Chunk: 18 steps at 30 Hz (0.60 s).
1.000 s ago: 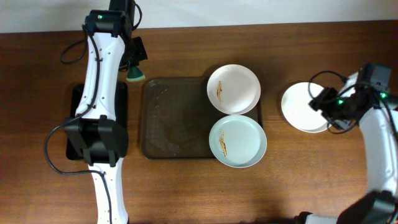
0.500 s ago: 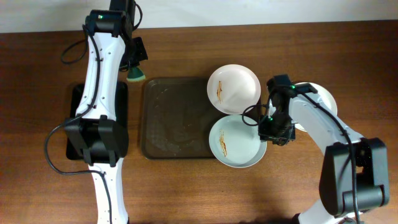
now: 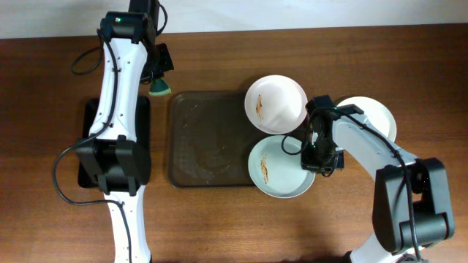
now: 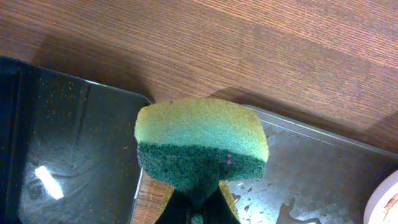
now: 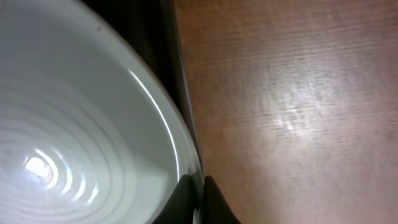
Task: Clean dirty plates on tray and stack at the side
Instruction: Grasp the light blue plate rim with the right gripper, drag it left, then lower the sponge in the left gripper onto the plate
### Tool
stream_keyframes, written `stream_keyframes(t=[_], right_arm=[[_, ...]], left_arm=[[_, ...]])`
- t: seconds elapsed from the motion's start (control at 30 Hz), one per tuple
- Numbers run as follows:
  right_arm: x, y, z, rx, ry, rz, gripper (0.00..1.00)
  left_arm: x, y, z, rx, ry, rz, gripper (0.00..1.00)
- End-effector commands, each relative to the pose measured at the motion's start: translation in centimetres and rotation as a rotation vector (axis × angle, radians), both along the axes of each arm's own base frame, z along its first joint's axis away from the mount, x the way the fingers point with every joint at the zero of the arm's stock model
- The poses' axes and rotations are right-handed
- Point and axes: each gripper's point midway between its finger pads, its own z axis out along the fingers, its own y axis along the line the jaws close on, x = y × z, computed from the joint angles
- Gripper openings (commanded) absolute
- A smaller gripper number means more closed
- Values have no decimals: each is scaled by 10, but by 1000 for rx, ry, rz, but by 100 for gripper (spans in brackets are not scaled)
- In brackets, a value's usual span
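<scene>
Two plates sit at the right end of the brown tray (image 3: 205,139). The far white plate (image 3: 276,104) has brown streaks. The near bluish plate (image 3: 274,172) is also streaked, and my right gripper (image 3: 316,155) is shut on its right rim. In the right wrist view that plate (image 5: 74,124) fills the left side, with its rim pinched in the right gripper (image 5: 200,199). A third white plate (image 3: 373,117) lies on the table right of the tray, partly under my right arm. My left gripper (image 3: 159,79) is shut on a green-yellow sponge (image 4: 202,143) above the tray's far-left corner.
A smaller black tray (image 3: 89,142) lies left of the brown tray, under the left arm; it also shows in the left wrist view (image 4: 62,143). Wet smears mark the brown tray's floor (image 4: 311,168). Bare wood surrounds both trays.
My right arm swung left from the side plate to the bluish plate and its jaws closed on the rim. The left arm and sponge stayed put.
</scene>
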Motion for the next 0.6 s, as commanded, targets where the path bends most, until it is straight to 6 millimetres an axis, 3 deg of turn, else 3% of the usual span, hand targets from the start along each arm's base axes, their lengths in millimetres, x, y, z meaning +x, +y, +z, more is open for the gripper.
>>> stream_keyframes(t=[0.0, 0.13, 0.3, 0.37, 0.5, 0.53, 0.57], right_arm=[[14, 18, 32, 10, -80, 44, 4], [21, 81, 41, 76, -157, 69, 4], [66, 166, 32, 167, -408, -72, 4], [70, 182, 18, 179, -419, -99, 4], [62, 184, -4, 150, -366, -103, 4], [62, 184, -4, 150, -367, -103, 16], [64, 184, -4, 152, -372, -96, 59]], left_arm=[[0, -3, -7, -5, 15, -5, 1], [0, -3, -7, -5, 16, -4, 1], [0, -3, -7, -5, 17, -4, 1], [-1, -3, -7, -4, 20, -4, 1], [-3, -3, -7, -3, 29, -5, 1], [-3, -3, -7, -3, 28, -5, 1], [-3, -3, -7, -3, 28, -5, 1]])
